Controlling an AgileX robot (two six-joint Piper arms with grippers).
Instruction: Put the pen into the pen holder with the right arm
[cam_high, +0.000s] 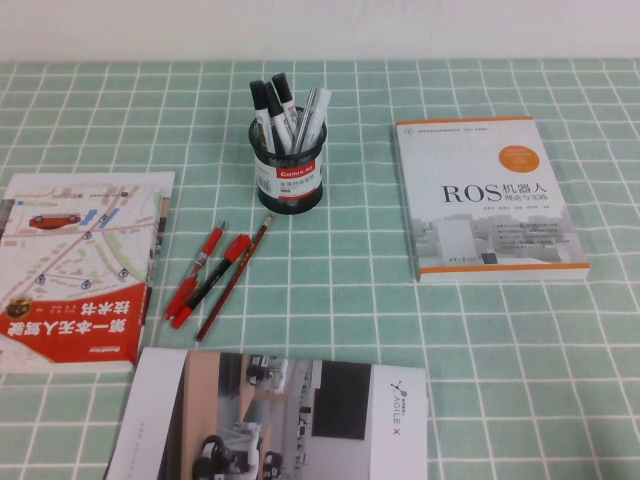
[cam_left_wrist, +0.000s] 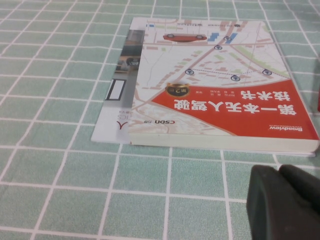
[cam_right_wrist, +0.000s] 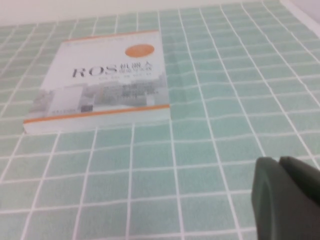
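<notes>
The black mesh pen holder (cam_high: 288, 180) with a white and red label stands at the back middle of the table. The slim grey pen (cam_high: 310, 112) stands upright inside it, next to white markers with black caps (cam_high: 268, 110). Neither arm shows in the high view. My left gripper (cam_left_wrist: 278, 170) is shut and empty, low over the green checked cloth in front of the red and white book. My right gripper (cam_right_wrist: 278, 161) is shut and empty over bare cloth, on the near side of the ROS book.
Two red pens (cam_high: 195, 272) and a red pencil (cam_high: 235, 275) lie in front of the holder. A red and white book (cam_high: 70, 270) lies at the left, also in the left wrist view (cam_left_wrist: 220, 90). A ROS book (cam_high: 485, 200) lies at the right, also in the right wrist view (cam_right_wrist: 100, 80). A brochure (cam_high: 280, 420) lies at the front.
</notes>
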